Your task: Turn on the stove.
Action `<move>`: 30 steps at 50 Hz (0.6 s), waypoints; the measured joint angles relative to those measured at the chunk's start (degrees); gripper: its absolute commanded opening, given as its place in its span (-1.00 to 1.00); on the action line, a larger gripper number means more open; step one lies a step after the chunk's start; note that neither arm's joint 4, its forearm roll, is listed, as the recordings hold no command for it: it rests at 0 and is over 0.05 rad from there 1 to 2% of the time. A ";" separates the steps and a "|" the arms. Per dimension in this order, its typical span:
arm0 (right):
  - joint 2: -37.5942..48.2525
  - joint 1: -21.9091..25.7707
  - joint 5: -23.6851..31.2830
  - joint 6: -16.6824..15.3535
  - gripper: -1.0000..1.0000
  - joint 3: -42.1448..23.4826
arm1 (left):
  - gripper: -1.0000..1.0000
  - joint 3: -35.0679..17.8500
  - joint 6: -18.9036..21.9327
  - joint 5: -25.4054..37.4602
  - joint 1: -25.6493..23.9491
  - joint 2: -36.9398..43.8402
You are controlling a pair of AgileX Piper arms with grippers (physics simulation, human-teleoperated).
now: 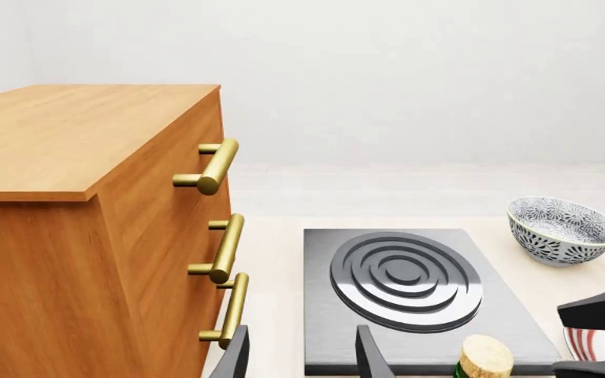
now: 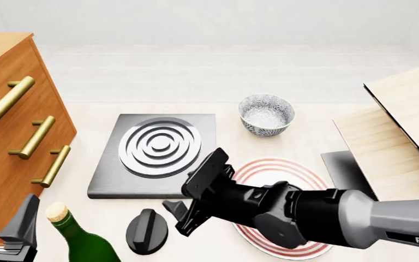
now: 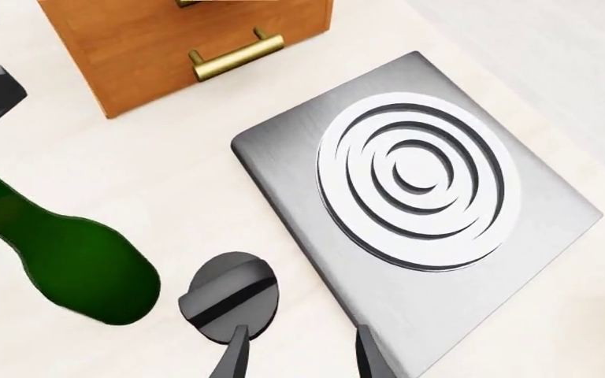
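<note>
Both pairs of jaws stand apart and hold nothing. Beyond the pale cream table (image 2: 304, 142) the room is plain white. A wooden drawer chest (image 2: 6, 136) with brass handles stands at the left; light wooden boards (image 2: 406, 131) lie at the right edge. The stove (image 2: 157, 155) lies flat near the middle, burner rings up, and its black ridged knob (image 2: 147, 231) sits on the table just in front of it. The right gripper (image 2: 186, 210) reaches across a red-ringed white plate (image 2: 282, 174), fingertips spread just beside the knob without touching it. The left gripper (image 2: 2, 218) hovers by the chest, next to a green corked bottle (image 2: 78, 234). A patterned bowl (image 2: 266, 114) sits behind the plate.
</note>
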 measured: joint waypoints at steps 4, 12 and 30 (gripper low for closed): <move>1.65 -0.02 0.02 -0.28 1.00 -0.95 | 1.00 0.00 0.00 0.00 0.00 0.00; 4.55 -0.15 0.13 -0.88 1.00 -2.96 | 1.00 0.00 0.00 0.00 0.00 0.00; 11.62 -0.03 1.05 -3.30 1.00 -7.73 | 1.00 0.00 0.00 0.00 0.00 0.00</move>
